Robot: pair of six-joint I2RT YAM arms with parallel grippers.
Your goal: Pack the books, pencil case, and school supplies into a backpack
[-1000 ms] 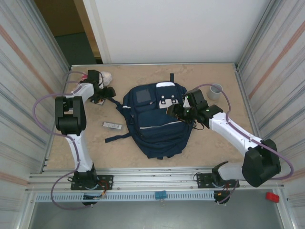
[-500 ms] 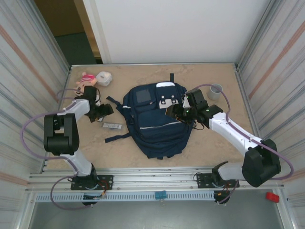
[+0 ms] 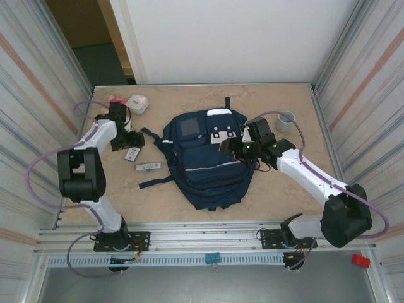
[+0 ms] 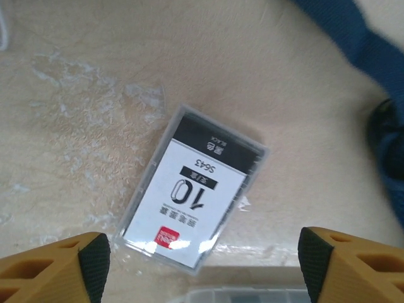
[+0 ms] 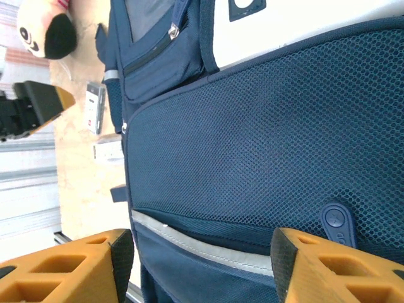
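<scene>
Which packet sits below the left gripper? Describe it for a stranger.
Start at the navy backpack and look left. Two small packets lie there. Take the outer packet, white with a black end band and a big 10; the inner packet lies closer to the backpack.

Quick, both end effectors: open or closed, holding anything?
Left end effector: open, empty, over the white-and-dark packet.
Right end effector: open, empty, over the backpack.
</scene>
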